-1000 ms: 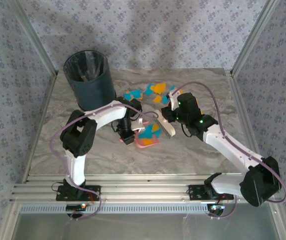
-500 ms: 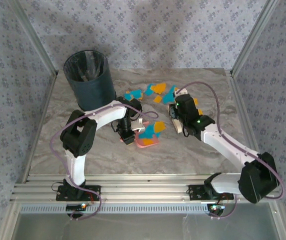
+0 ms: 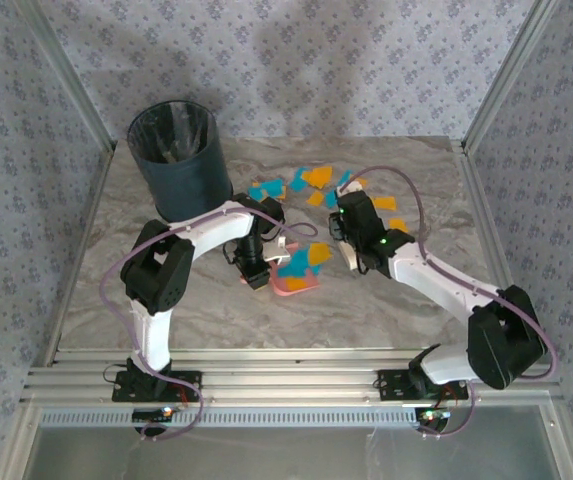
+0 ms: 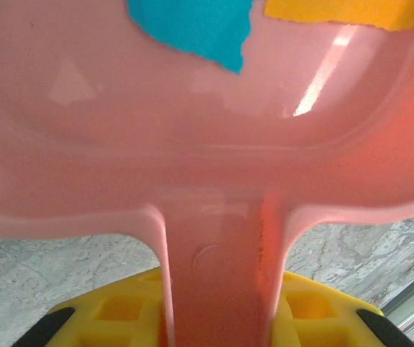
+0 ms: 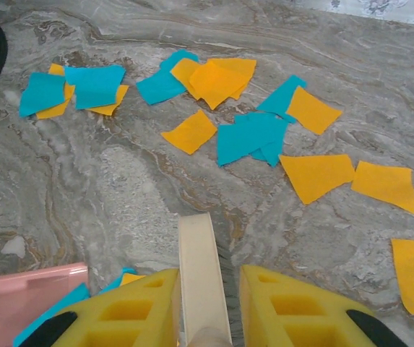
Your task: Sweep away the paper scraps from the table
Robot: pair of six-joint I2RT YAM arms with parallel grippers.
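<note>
Many light, limp scraps (image 5: 250, 137) flat on worktop (image 5: 98, 188): sweep, never pinch. Clamped in left fingers (image 4: 120, 311), dustpan (image 4: 192, 130) by handle; in right fingers (image 5: 145, 307), brush (image 5: 201, 267).

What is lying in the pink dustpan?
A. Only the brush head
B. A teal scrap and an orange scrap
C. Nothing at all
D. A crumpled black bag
B: the left wrist view shows a teal scrap and an orange scrap resting on the floor of the pink dustpan.

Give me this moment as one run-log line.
left tool shut on pink dustpan | right tool shut on brush | paper scraps many on table, some in pink dustpan | sweep unfinished
</note>
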